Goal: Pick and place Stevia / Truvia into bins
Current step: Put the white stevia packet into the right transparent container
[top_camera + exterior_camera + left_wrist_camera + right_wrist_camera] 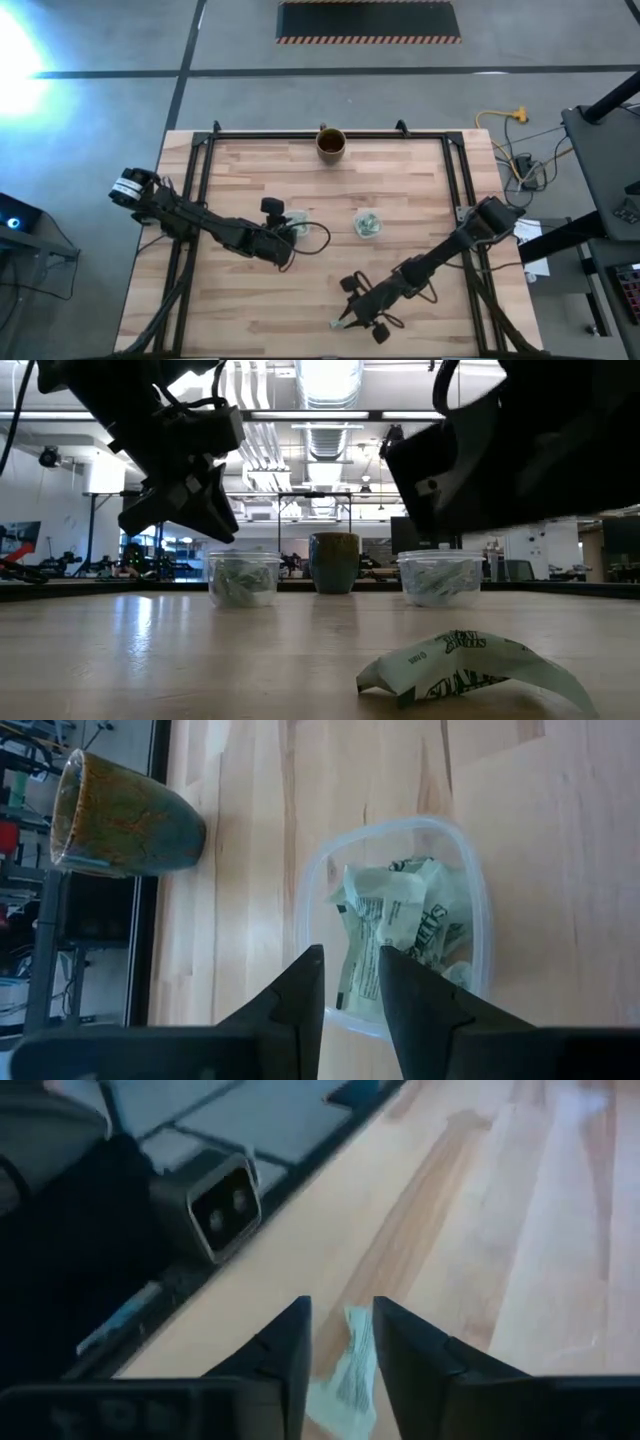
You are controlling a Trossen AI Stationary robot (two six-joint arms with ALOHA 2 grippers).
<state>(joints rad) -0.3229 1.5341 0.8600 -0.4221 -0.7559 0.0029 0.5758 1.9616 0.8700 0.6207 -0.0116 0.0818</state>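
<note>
Two dark, jointed robot arms: left arm (200, 222) bears a white band near its base; each hand has two black tapered fingers (300, 1000).

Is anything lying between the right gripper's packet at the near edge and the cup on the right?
Nothing visible does. The right gripper is at the loose packet, and only bare table lies between it and the right cup. The mug stands beyond.

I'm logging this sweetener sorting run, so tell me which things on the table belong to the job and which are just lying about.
Job:
- two clear cups holding packets
- loose packet by the right gripper
- left gripper over the left cup

Lying about:
- brown mug
- cables off the table
</note>
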